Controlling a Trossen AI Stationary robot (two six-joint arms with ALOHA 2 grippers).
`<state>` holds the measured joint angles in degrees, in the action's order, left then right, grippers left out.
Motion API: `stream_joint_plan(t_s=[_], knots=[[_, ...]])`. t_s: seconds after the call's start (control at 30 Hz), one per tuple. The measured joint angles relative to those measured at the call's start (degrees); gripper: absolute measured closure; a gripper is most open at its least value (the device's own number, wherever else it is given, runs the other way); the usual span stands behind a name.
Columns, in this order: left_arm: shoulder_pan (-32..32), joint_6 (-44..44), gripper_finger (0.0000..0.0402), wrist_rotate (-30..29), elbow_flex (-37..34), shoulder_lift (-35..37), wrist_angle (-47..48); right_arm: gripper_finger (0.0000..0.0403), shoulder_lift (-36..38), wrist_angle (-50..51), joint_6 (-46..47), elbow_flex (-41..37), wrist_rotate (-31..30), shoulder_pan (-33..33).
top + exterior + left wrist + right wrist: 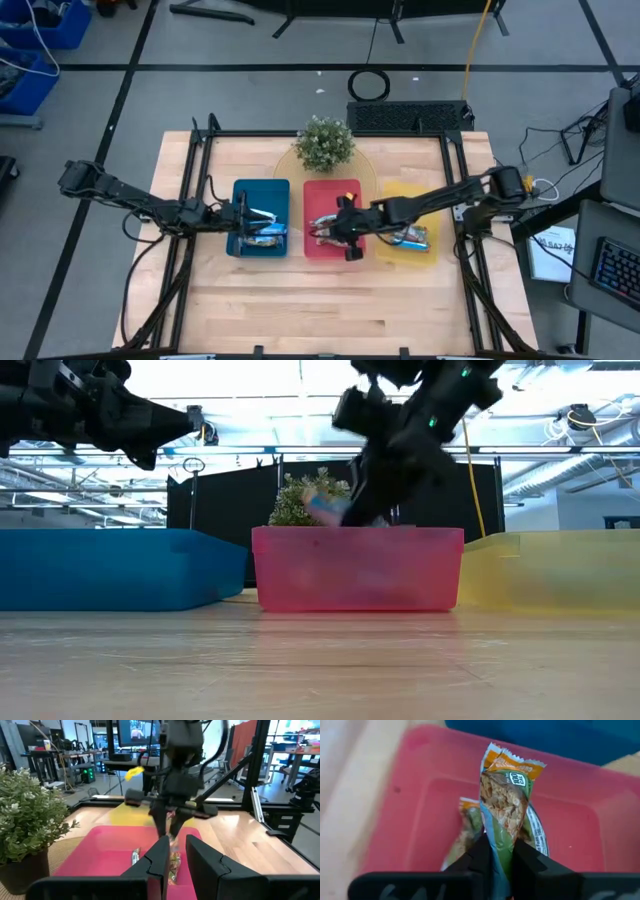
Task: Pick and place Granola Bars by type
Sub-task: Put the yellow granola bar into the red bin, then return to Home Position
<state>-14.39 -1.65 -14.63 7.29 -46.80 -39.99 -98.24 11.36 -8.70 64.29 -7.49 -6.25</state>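
Observation:
My right gripper (500,845) is over the red tray (320,195), shut on a granola bar (505,800) in a green, orange and blue wrapper. In the low view that bar (322,506) shows above the tray's rim. More bars (465,832) lie flat on the red tray's floor below it. My left gripper (176,854) hovers over the blue tray (250,192), open by a narrow gap and holding nothing. Other bars lie in the blue tray (265,237) and in the yellow tray (412,238). My right gripper pinches the bar by its near end (500,839) between its two fingers. The fingers slant down from the table's right side. The bar sticks out past the fingertips, lifted clear above the red tray's floor, with its crimped far end (512,762) free.
Three trays stand side by side in mid-table: blue, red and yellow (410,195). A small potted plant (325,143) stands just behind the red tray. Bare wood lies toward the table's near edge (320,300). Black frame rails run along both table sides.

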Motion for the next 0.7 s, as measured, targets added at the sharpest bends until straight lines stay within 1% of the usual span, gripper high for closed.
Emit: stream_joint_plan(t_s=[0.13, 0.2, 0.27, 0.43, 0.5, 0.6, 0.7], knots=[[0.0, 0.1, 0.033, 0.0, 0.0, 0.0, 0.2, 0.0371, -2.4, -0.1, -1.6, 0.8, 0.1, 1.5], [0.0, 0.1, 0.033, 0.0, 0.0, 0.0, 0.8, 0.0369, -2.9, 0.2, -3.7, 0.7, 0.3, 1.6], [0.0, 0.3, 0.033, 0.0, 0.0, 0.0, 1.3, 0.0352, -2.9, 0.1, -4.4, 0.8, 0.1, 1.2], [0.0, 1.2, 0.033, 0.0, 0.0, 0.0, 1.7, 0.0282, -2.4, -0.3, -2.3, 0.8, 0.0, 1.0], [0.0, 1.4, 0.033, 0.0, 0.0, 0.0, 1.7, 0.026, -2.5, -0.4, -2.3, 0.8, -0.2, 1.0], [0.0, 1.6, 0.033, -0.3, 0.0, 0.0, 1.7, 0.024, -2.4, -0.4, -2.8, 0.8, -0.2, 1.0], [0.0, 3.2, 0.033, -0.4, 0.0, 0.0, 1.3, 0.0233, -1.0, -0.7, -3.2, 0.7, 0.2, 0.9]])
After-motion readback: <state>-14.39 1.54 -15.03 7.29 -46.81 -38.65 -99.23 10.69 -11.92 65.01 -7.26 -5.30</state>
